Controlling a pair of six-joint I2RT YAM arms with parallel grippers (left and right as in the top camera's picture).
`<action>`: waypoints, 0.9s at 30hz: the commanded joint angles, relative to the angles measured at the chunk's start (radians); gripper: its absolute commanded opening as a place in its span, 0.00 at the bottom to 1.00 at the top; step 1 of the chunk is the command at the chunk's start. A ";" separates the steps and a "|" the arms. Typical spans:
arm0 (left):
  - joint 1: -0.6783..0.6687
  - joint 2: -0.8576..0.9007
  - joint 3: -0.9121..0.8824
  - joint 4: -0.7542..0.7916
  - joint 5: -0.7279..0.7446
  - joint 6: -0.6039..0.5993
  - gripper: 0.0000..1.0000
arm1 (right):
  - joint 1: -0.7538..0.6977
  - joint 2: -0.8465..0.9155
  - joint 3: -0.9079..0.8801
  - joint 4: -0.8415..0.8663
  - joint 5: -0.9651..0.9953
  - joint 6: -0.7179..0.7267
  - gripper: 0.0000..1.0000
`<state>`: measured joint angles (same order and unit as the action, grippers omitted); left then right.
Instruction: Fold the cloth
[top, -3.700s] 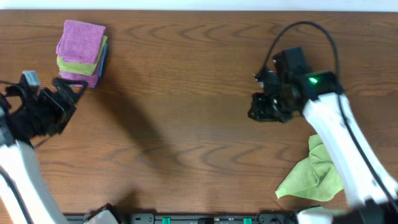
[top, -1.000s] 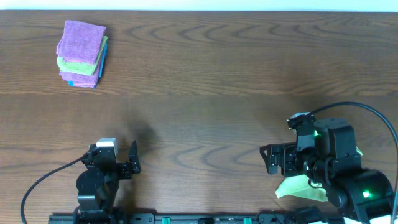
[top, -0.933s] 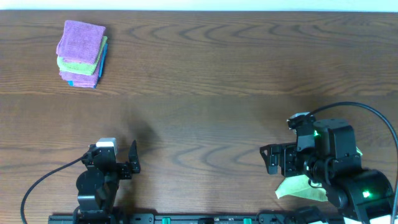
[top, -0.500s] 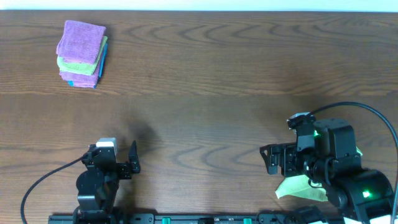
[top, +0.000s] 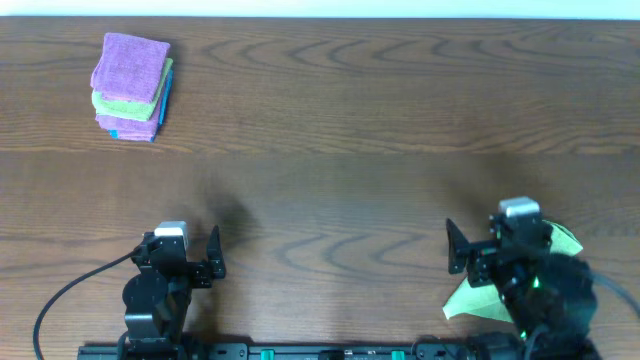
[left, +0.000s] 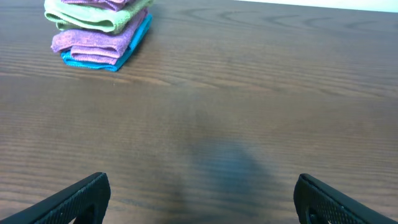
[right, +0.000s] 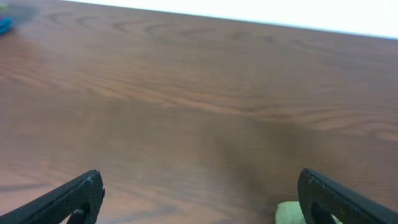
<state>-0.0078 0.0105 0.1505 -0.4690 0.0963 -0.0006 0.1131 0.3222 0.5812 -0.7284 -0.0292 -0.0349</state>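
Note:
A crumpled light-green cloth (top: 468, 300) lies at the front right of the wooden table, mostly hidden under my right arm. In the right wrist view only a small corner of the green cloth (right: 287, 213) shows by the right finger. My right gripper (top: 505, 250) sits above it near the front edge, open and holding nothing; the right gripper (right: 202, 200) frames bare wood. My left gripper (top: 177, 255) rests at the front left, open and empty. The left wrist view shows the left gripper (left: 202, 202) with its fingers wide apart over bare table.
A stack of folded cloths (top: 132, 85), purple, green and blue, sits at the far left corner; the same stack (left: 99, 31) shows at the top left of the left wrist view. The table's front edge (top: 320, 345) carries the arm bases.
Both arms have drawn back from the middle of the table to the front edge. In the last half second the right arm shifted right and turned. The left arm stayed still.

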 joint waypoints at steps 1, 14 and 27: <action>0.003 -0.006 -0.018 -0.002 -0.018 -0.007 0.95 | -0.032 -0.098 -0.094 0.023 0.014 -0.050 0.99; 0.003 -0.006 -0.018 -0.002 -0.018 -0.007 0.95 | -0.039 -0.274 -0.359 0.040 0.014 -0.049 0.99; 0.003 -0.006 -0.018 -0.002 -0.018 -0.007 0.95 | -0.039 -0.317 -0.424 0.037 0.014 -0.049 0.99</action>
<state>-0.0078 0.0101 0.1505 -0.4702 0.0963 -0.0006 0.0841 0.0162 0.1665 -0.6910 -0.0246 -0.0704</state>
